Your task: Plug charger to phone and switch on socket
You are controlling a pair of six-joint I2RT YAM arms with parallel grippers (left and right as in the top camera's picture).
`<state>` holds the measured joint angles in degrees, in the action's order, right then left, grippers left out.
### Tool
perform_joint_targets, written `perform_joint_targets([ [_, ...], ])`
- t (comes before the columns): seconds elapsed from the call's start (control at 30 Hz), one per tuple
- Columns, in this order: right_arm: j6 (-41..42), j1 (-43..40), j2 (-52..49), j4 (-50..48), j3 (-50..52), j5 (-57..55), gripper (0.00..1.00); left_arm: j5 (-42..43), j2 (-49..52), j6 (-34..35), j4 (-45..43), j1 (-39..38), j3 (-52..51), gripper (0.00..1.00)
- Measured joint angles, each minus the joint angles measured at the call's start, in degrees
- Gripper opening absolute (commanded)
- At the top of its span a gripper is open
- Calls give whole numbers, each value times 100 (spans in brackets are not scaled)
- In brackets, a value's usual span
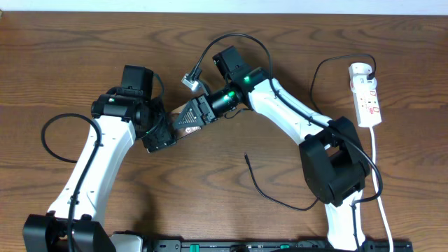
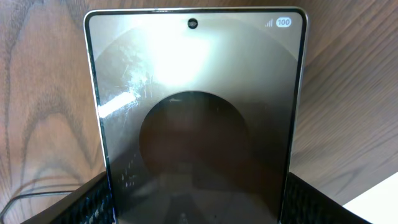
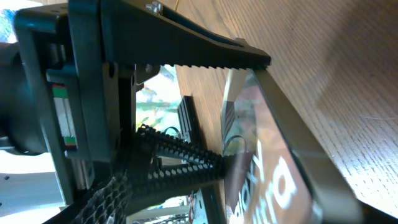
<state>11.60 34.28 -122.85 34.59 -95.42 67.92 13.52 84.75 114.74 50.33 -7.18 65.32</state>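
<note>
Clamping phone (image 2: 196, 124) by its sides around the middle in left claw (image 1: 162, 136), raised off worktop (image 1: 84, 56). Straddling phone's bottom end with right claw (image 1: 199, 113), perhaps to take over; cannot tell whether gripping. Leaving charger (image 1: 246, 159) loose right of phone, socket (image 1: 367, 94) farther right.

Soft, even light fills the overhead view, and only faint, diffuse shadows lie on the tabletop (image 1: 63, 63). In the left wrist view, bright glare washes the upper glass of the phone (image 2: 196, 68), with a dark round reflection below it. The right wrist view is close and blurred, and the phone's lettering is soft.
</note>
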Motion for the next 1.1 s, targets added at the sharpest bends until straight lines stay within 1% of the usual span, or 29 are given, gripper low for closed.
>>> perform_joint_targets([
  [0.23, 0, 4, 0, -15, 0, -79, 69, 98, 0, 42, -2, 0, 0, 7],
  [0.5, 13, 15, 0, -15, 0, -260, 69, 293, 0, 57, -2, -2, 0, 7],
  [0.73, 13, 184, 0, -42, 0, -391, 67, 295, 0, 57, -2, -42, 0, 7],
  [0.97, 22, 188, 0, -44, 0, -485, 59, 293, 0, 66, -7, -131, 0, 7],
  [1.1, 26, 188, 0, -52, 0, -498, 52, 291, 0, 74, -13, -129, 0, 7],
])
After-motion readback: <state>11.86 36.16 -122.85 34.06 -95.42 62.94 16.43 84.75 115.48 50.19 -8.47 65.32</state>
